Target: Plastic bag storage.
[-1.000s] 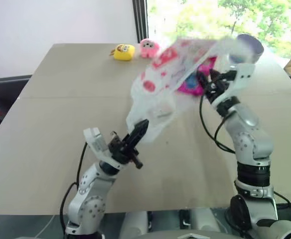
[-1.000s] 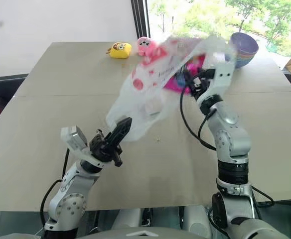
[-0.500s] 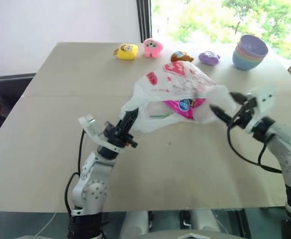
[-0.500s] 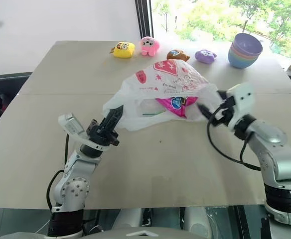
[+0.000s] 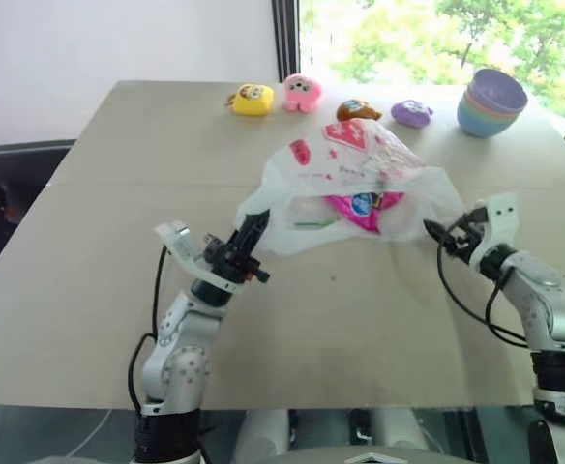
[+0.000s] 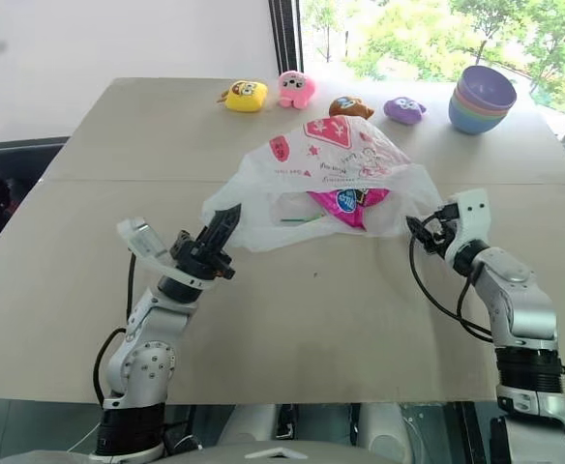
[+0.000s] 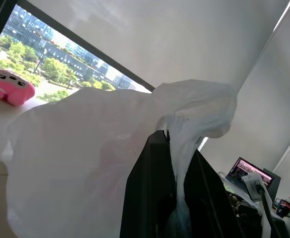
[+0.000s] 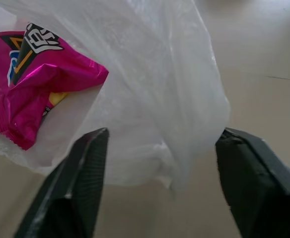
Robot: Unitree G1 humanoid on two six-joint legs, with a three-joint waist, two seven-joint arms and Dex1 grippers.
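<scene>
A large, crinkly plastic bag (image 6: 326, 179) of thin translucent white film, printed with red and pink pictures, lies slumped in a soft mound on a matte beige table (image 6: 89, 145). In the bag's open mouth a shiny pink snack packet (image 6: 345, 205) shows, its outline clear; what else the bag may hold is hard to make out.

The left gripper (image 6: 226, 220) has its two black fingers pressed together on a bunched, twisted strip of the bag's edge, with the rest of the bag billowing just beyond its fingertips.

The right gripper (image 8: 160, 163) has its fingers (image 8: 83, 168) spread apart. The bag's rumpled corner sits just ahead of them and between them, without a grip on it.

Far beyond both grippers stand small rounded plush toys, yellow (image 6: 245, 96), pink (image 6: 296, 88), brown (image 6: 343, 106) and purple (image 6: 403, 109), and stacked pastel bowls (image 6: 480, 100).
</scene>
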